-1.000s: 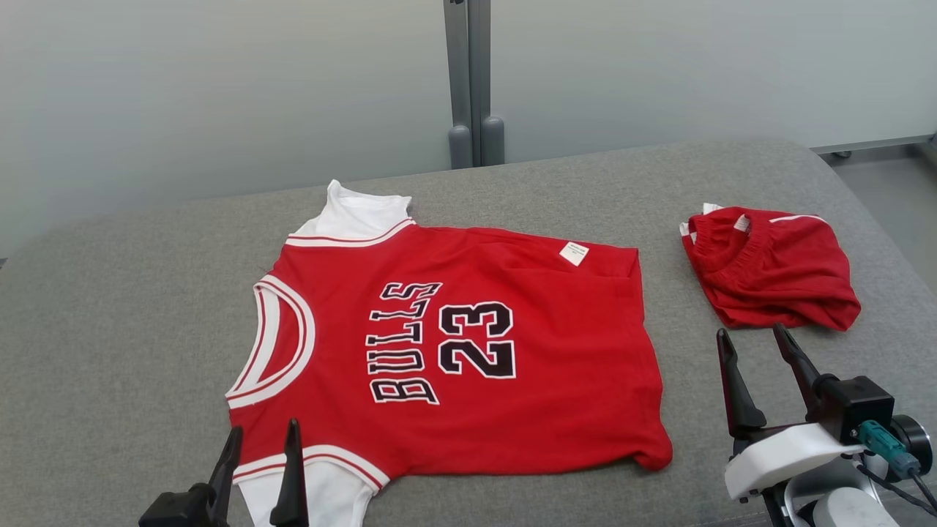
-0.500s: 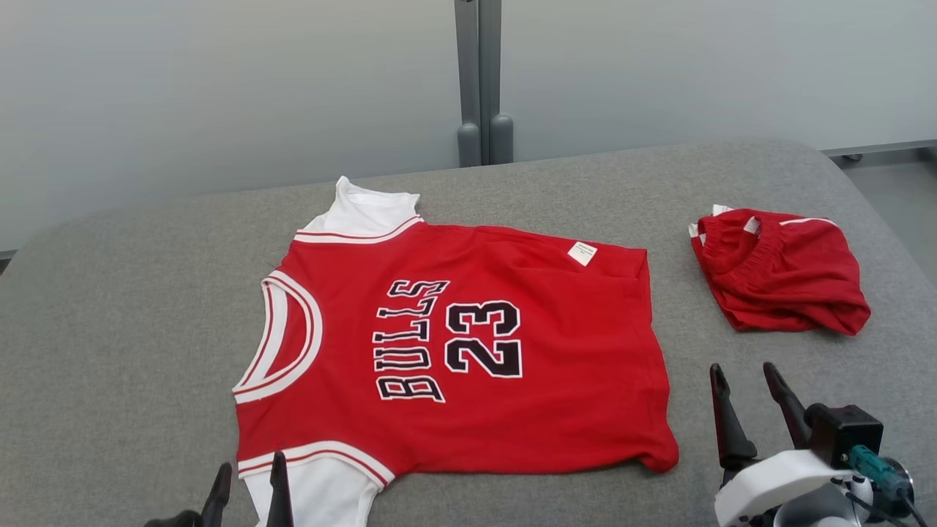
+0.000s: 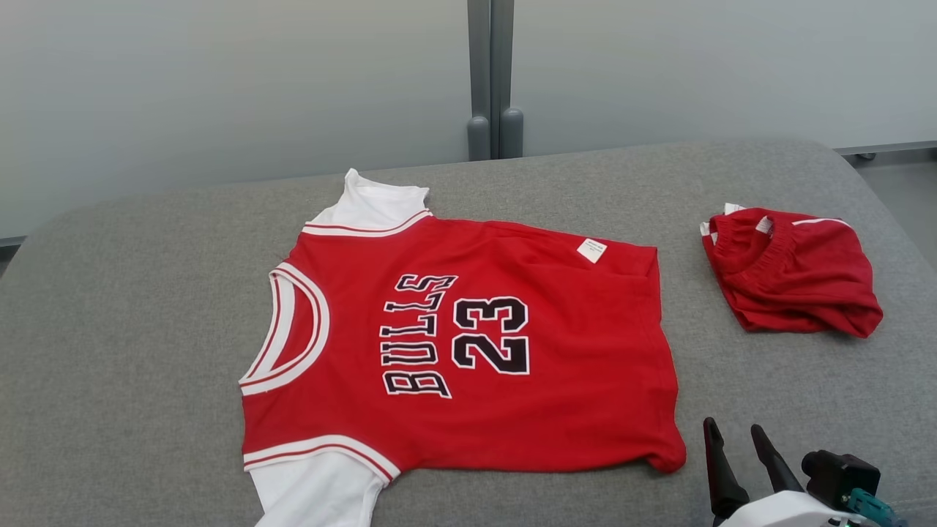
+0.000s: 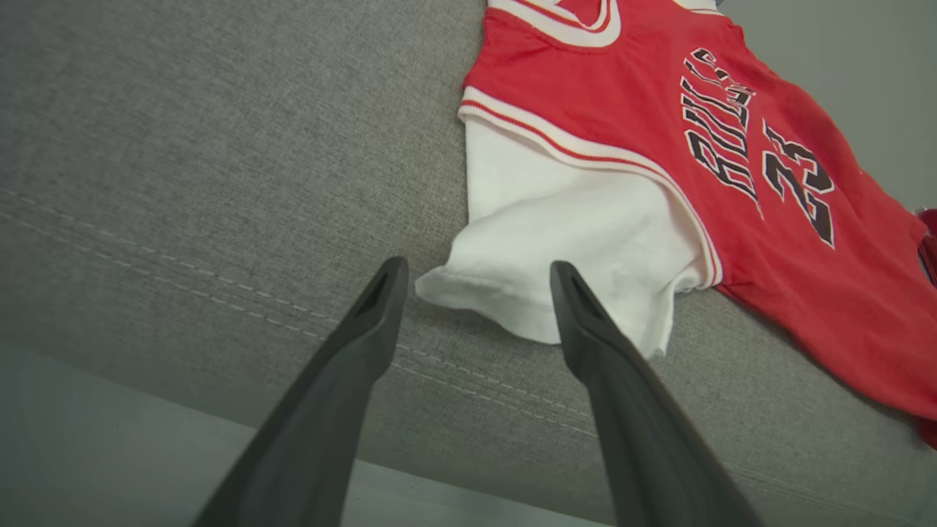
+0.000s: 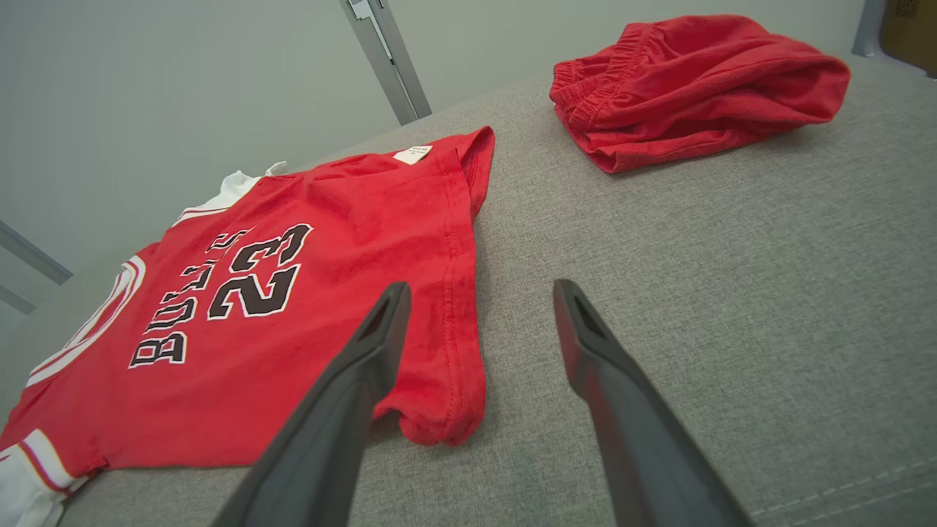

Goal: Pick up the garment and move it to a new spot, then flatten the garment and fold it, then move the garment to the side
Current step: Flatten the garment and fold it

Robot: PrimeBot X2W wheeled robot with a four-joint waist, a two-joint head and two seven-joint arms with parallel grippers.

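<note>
The red jersey [image 3: 468,344] lay spread flat at the centre of the head view on the grey cushion [image 3: 132,329]. Its white sleeve [image 4: 556,249] was just ahead of the left gripper [image 4: 477,267], whose jaws stood wide and empty. Red shorts [image 3: 794,282] sat bunched at mid-right. The right gripper [image 3: 732,426], at lower right, also gaped wide, holding nothing.

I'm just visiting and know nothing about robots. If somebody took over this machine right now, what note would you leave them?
Jersey: spread flat, number up, on the grey surface; red shorts bunched apart to its right.
Left hand: open, empty, pointing at its white near sleeve.
Right hand: open, empty, near its hem corner.
Done: flattening, apparently.
Left: folding, then moving it aside.
</note>
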